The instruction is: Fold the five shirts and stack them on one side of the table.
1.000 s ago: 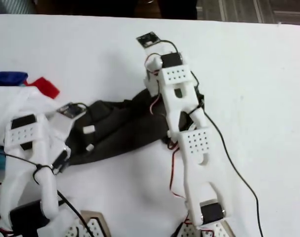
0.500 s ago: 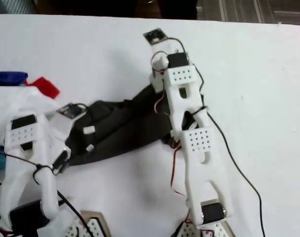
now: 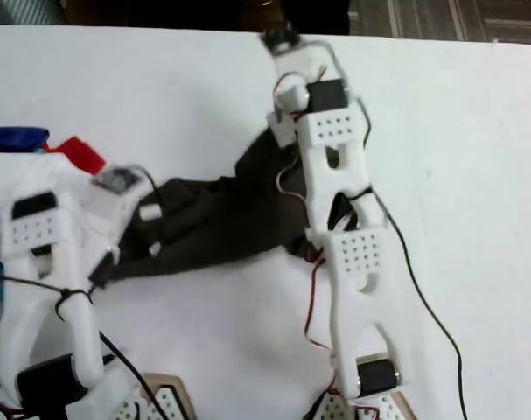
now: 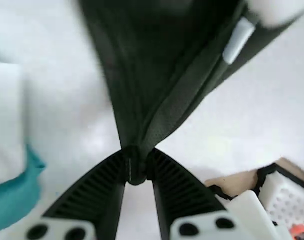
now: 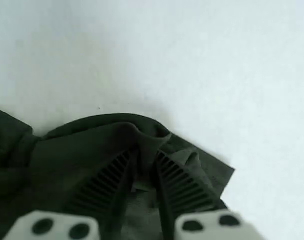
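Right arm (image 3: 335, 166) farther forward, shirt (image 3: 221, 227) taut

Crumpled black fabric shirt (image 3: 213, 227) stretched low across mid surface (image 3: 475, 131), one end pinched in left pincer (image 4: 136, 170), the other bunched in right pincer (image 5: 144, 170). Blue fabric (image 3: 16, 137), red fabric (image 3: 81, 156), white fabric (image 4: 6, 120) and teal fabric (image 4: 16, 200) piled at left side.

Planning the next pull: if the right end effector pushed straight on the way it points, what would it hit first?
Past the dark shirt pinched in the right end effector, only bare white table lies ahead. It would probably meet that first, though depth is unclear.
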